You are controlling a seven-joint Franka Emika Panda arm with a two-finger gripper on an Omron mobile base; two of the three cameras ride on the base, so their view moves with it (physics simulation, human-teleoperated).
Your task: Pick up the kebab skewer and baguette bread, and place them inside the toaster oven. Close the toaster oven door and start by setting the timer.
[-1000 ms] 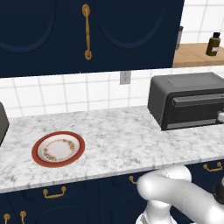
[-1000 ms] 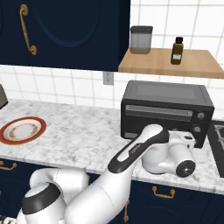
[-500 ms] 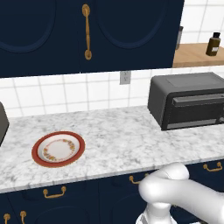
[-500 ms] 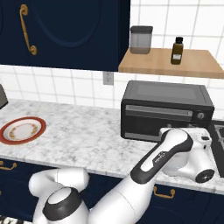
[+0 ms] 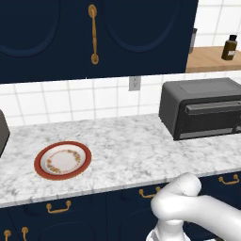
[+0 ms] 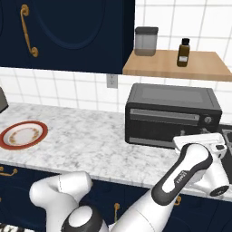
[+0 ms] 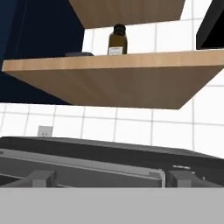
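Dark grey, the oven (image 6: 172, 118) sits on the marble counter (image 5: 122, 155) against the white tiled wall, well to the right of the plate (image 5: 62, 161). Its door (image 6: 165, 122) is up and closed, with the bar handle running across the upper front and a round knob at the right end of that strip. From my hand camera I look up from low in front of it: the oven's top edge (image 7: 109, 153) and handle bar cross the lower part of the view, and the wooden shelf (image 7: 113, 65) hangs above it.

My pincer is spread wide, with nothing between the fingers. My hand (image 6: 201, 145) hangs just in front of the oven's lower right corner, over the counter's front edge, and my white arm curves up to it from the lower left of the right base view. In the left base view my elbow (image 5: 188, 202) bulges below the counter edge, in front of the navy drawers.

On the shelf stands a small brown bottle (image 6: 183, 52) with a dark cap, and to its left a clear canister (image 6: 146, 41) with a grey lid. An outlet (image 5: 134, 83) is set in the tiles left of the oven. The red-rimmed plate has a patterned cream centre and nothing lying on it. Navy cabinets with a brass handle (image 5: 93, 33) hang above the counter, and brass pulls (image 5: 58, 207) mark the drawers beneath.
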